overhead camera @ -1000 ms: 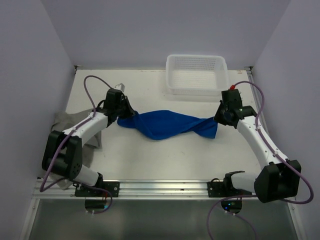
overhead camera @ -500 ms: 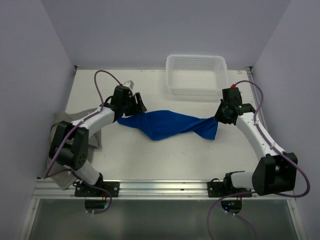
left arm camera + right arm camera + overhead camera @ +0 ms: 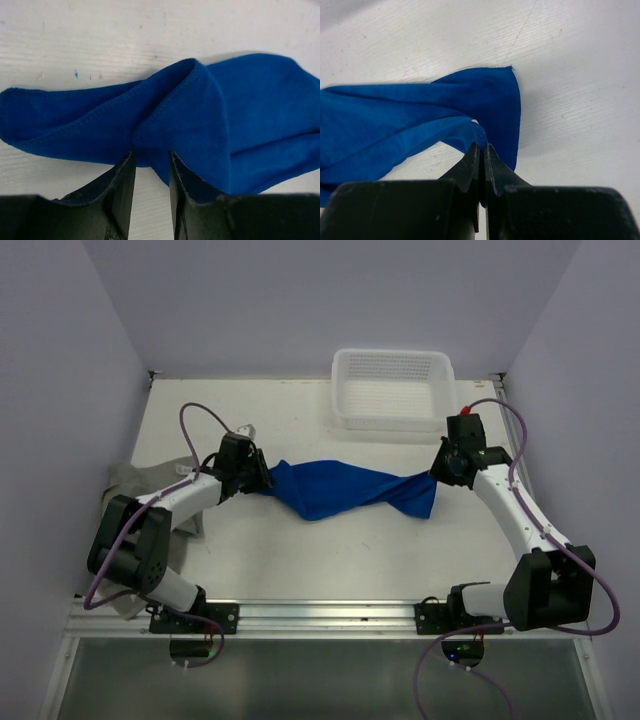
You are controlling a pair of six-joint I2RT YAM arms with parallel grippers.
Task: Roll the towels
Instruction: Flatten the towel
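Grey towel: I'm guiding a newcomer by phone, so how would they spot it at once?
Start at the white table seen from above and go to its left edge. There, partly hidden under the left arm, lies the grey towel, crumpled. Unlike the blue towel stretched across the middle, it is dull grey and tucked off to the side.

Robotics lab cell, plain walls [image 3: 60, 360] around white table [image 3: 300, 550], aluminium mounting rail [image 3: 320, 615]

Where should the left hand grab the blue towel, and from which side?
Grip the blue towel at the raised fold ridge on its left end, coming in low from the robot's left. That ridge stands up just ahead of the left hand, giving both fingers cloth.
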